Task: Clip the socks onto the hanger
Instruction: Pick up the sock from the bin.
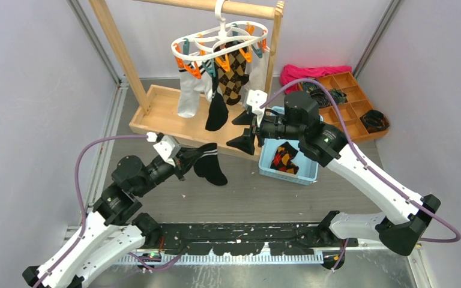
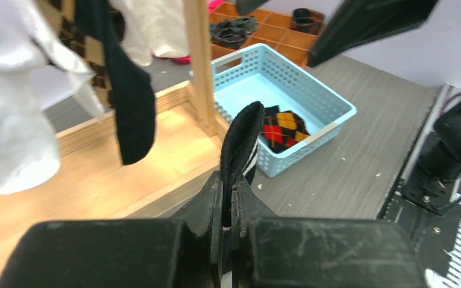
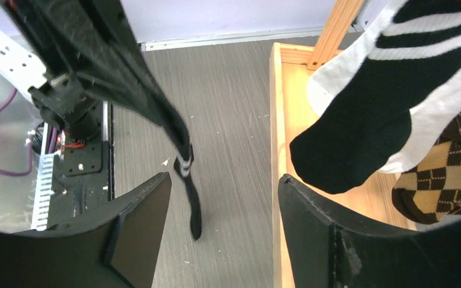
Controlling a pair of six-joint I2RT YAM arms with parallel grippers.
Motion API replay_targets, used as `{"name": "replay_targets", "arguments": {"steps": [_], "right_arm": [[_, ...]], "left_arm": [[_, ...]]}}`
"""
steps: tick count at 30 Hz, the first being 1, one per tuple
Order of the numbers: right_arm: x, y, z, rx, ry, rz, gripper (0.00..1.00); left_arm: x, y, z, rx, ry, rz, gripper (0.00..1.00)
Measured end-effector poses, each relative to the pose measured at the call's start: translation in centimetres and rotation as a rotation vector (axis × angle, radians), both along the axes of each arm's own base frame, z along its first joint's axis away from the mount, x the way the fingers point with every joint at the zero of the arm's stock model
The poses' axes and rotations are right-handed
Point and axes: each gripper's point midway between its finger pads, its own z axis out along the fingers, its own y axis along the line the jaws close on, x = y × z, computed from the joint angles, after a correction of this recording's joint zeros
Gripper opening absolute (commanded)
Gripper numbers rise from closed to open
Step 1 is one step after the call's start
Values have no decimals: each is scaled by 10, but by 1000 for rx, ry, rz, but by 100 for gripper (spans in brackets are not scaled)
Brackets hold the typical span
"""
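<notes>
The white hanger (image 1: 219, 39) with orange and teal clips hangs from the wooden rack's top bar. One black sock (image 1: 216, 111) hangs clipped to it, toe down (image 3: 348, 150). My left gripper (image 1: 186, 159) is shut on the cuff of the other black sock (image 1: 210, 167), whose thin white stripes show just beyond the fingertips (image 2: 242, 144). It holds this sock above the table, in front of the rack's base. My right gripper (image 1: 244, 130) stands open with nothing between its fingers (image 3: 225, 186), just to the right of the hanging sock and below the hanger.
White socks (image 1: 188, 96) and an argyle sock (image 1: 234, 75) also hang from the hanger. The wooden rack base (image 1: 156, 120) lies under them. A blue basket (image 1: 269, 157) holds an argyle sock (image 1: 285, 157). An orange compartment tray (image 1: 348, 102) and pink cloth (image 1: 312, 73) sit at the back right.
</notes>
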Motion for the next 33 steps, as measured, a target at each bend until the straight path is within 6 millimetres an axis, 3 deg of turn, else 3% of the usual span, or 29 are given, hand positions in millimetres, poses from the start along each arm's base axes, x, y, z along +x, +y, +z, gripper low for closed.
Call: {"name": "replay_targets", "arguments": {"steps": [3,7,16,26,33], "right_arm": [[-6,0,-4,-20,-26,48,87],[-14,0,-4,-40,-73,114,90],[-19,12,32,16,-145,175,86],[-4,55,44,20,-220,46,81],[4,79,73,79,-301,-136,88]], "left_arm": [[4,15,6,15,-2,77,0],[11,31,23,35,-48,164,0],[28,49,23,89,-80,286,0],[37,56,25,79,-75,356,0],[41,59,31,55,-86,390,0]]}}
